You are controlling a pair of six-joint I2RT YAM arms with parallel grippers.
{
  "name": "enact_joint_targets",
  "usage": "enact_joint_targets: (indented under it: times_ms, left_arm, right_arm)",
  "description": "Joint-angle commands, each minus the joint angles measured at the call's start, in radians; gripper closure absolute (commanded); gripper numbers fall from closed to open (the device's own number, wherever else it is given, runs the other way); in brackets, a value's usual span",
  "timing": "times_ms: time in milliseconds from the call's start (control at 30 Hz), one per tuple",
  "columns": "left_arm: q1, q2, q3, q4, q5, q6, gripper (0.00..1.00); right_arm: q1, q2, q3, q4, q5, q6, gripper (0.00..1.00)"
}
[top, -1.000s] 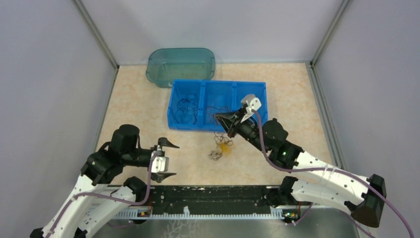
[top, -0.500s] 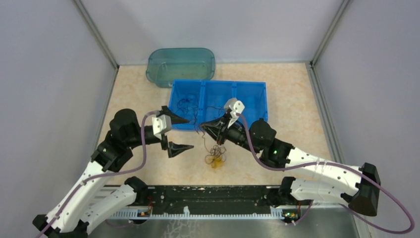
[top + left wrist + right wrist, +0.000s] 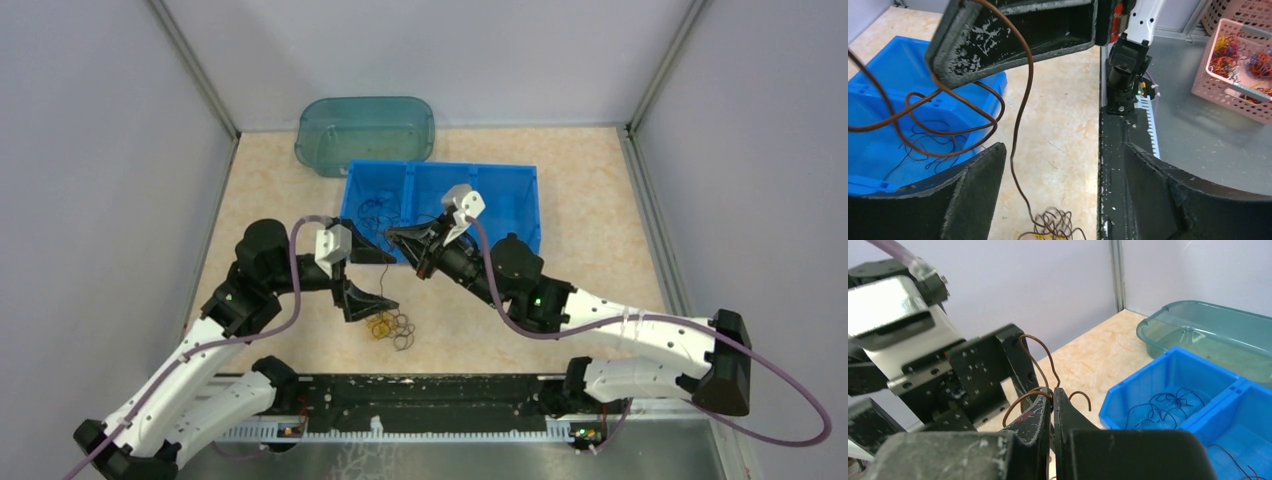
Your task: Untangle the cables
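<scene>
Cables, thin and flexible: a small clump of dark and yellow-orange loops (image 3: 390,328) hangs over the beige table (image 3: 280,180), between a blue three-compartment plastic bin (image 3: 500,167) and the arm bases. One thin brown wire (image 3: 1020,115) rises from the clump to the right gripper (image 3: 400,238), whose fingers are clenched on it above the bin's near edge. The left gripper (image 3: 385,282) hangs with fingers spread wide. The hanging strand passes between them, nearer the bin-side finger (image 3: 973,200), touching neither. Best practice, likely: close the left gripper low on the strand, near the clump, then draw the arms apart slowly so the loops slide free rather than tighten.
</scene>
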Motion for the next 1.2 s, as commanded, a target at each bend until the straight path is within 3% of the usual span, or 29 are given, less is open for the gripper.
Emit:
enact_joint_targets:
  times_ms: [0, 200, 267, 333, 433, 567, 600, 733, 800, 933, 1167]
  left_arm:
    - [-0.003, 0.008, -0.028, 0.085, 0.000, -0.037, 0.14]
    - [0.003, 0.015, -0.026, 0.123, -0.061, -0.080, 0.39]
    - [0.006, 0.010, -0.027, 0.130, -0.083, -0.083, 0.56]
    - [0.010, 0.004, -0.027, 0.138, -0.119, -0.078, 0.79]
    - [0.015, 0.000, -0.013, 0.155, -0.147, -0.065, 0.96]
    - [0.017, 0.004, 0.030, 0.146, -0.129, -0.036, 1.00]
    - [0.016, 0.004, 0.039, 0.135, -0.120, -0.025, 1.00]
    - [0.017, 0.004, 0.081, 0.089, -0.087, 0.026, 1.00]
    - [0.016, 0.004, 0.112, 0.064, -0.071, 0.061, 1.00]
    - [0.017, 0.010, 0.172, 0.040, -0.037, 0.114, 1.00]
    - [0.017, 0.032, 0.249, 0.040, -0.012, 0.103, 1.00]
  right_arm:
    - [0.044, 0.039, 0.088, 0.066, 0.067, 0.002, 1.00]
    - [0.068, 0.037, 0.091, 0.069, 0.089, 0.012, 1.00]
    - [0.069, 0.026, 0.078, 0.070, 0.086, 0.024, 1.00]
    - [0.069, 0.015, 0.071, 0.059, 0.082, 0.042, 1.00]
    - [0.068, -0.001, 0.052, 0.038, 0.062, 0.080, 1.00]
    - [0.069, -0.023, 0.023, 0.001, 0.023, 0.114, 0.99]
    - [0.070, -0.030, 0.023, -0.015, 0.022, 0.117, 0.92]
    - [0.067, -0.088, 0.013, -0.094, -0.007, 0.113, 0.46]
    - [0.067, -0.128, -0.008, -0.134, -0.015, 0.107, 0.31]
    - [0.067, -0.230, -0.075, -0.167, -0.052, 0.100, 0.24]
    - [0.067, -0.329, -0.165, -0.162, -0.082, 0.088, 0.22]
